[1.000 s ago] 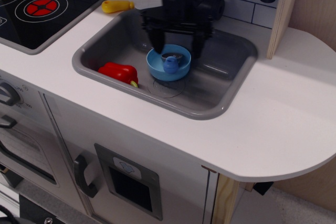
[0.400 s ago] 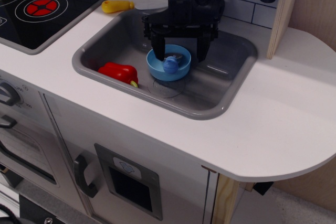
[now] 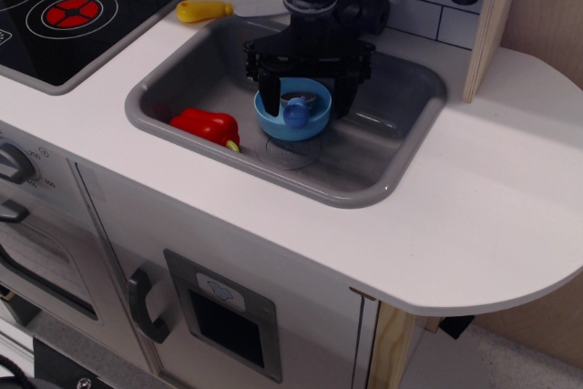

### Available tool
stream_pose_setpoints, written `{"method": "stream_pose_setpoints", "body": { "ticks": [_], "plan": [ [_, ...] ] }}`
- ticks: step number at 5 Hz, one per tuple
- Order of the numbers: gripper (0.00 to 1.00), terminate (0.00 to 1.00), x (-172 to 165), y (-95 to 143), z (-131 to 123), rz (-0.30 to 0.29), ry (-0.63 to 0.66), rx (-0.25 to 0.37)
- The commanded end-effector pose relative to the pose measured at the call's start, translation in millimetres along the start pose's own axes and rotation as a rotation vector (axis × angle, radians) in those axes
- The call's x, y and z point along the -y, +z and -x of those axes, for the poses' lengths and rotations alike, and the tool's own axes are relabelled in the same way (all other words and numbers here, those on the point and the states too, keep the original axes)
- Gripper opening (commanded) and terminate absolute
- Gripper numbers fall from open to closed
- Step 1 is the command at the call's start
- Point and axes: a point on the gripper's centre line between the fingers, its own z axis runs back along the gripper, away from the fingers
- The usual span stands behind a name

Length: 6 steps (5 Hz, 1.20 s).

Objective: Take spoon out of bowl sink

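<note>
- Spoon (image 3: 295, 112): lies in the bowl (image 3: 273, 121), blue handle end toward 6 o'clock against the near rim, grey scoop toward 12 o'clock. Not lifted.
- Bowl: light blue, upright on the sink (image 3: 383, 184) floor, about mid-basin.
- Tool (image 3: 304, 97): black, hanging directly over the bowl. Fingers spread apart, one at the bowl's 9 o'clock edge, the other at its 3 o'clock edge, straddling the bowl and the spoon. Nothing gripped. Whether the fingertips touch the bowl's rim cannot be told.
- Pepper (image 3: 205, 125): red, on the sink floor at 9 o'clock from the bowl, apart from it.
- Knife (image 3: 202, 10): yellow handle, on the worktop (image 3: 492, 207) at 11 o'clock from the sink, beyond its far rim.
- Stovetop (image 3: 64, 15): black with red rings, at 9 o'clock of the sink.
- Progress, judged: early. Approach made; grasp not yet made. Left to do: close on the spoon, raise it clear of the bowl, set it down outside the bowl.
- Risk, judged: fingers set as wide as the bowl may catch the bowl instead of the spoon.
</note>
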Motion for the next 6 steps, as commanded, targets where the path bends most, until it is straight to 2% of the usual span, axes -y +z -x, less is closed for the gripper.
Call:
{"method": "stream_pose_setpoints", "body": {
  "ticks": [1,3,4,6],
  "plan": [
    [1.0,0.0,7,3,-7,-0.006,0.012,0.054],
    [1.0,0.0,8,-2,-9,-0.036,0.044,0.039],
    [0.0,0.0,8,-5,-9,-0.052,0.046,0.044],
    [0.0,0.0,7,7,-15,-0.029,0.055,0.055]
  ]
}}
